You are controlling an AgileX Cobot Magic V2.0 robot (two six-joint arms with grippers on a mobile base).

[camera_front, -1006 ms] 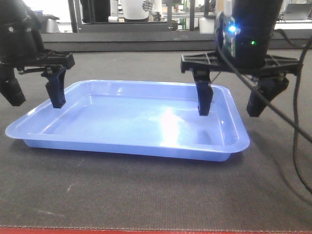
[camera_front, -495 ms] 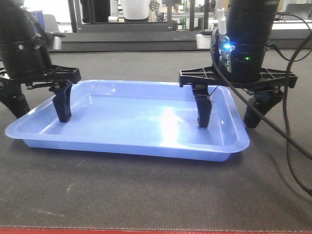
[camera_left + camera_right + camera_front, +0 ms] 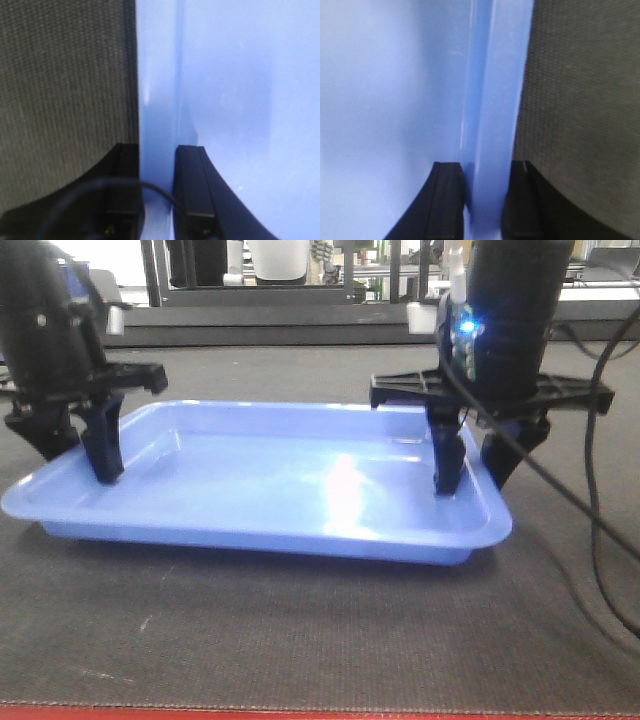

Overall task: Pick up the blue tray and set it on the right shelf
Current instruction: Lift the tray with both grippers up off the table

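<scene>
Grip looks secured: left pincer [image 3: 78,462] and right pincer [image 3: 472,478] each clamped on an end rim of the blue tray [image 3: 270,480]; lift and shelving yet to come.

Front camera sits low and close, facing the glossy periwinkle-blue plastic tray [image 3: 260,480] on the dark woven mat [image 3: 300,630]; both wrist cameras peer down tight onto its opposite rims

The left gripper [image 3: 75,458] and right gripper [image 3: 473,476] pinch the blue tray [image 3: 280,475] (opposite end rims).
</scene>
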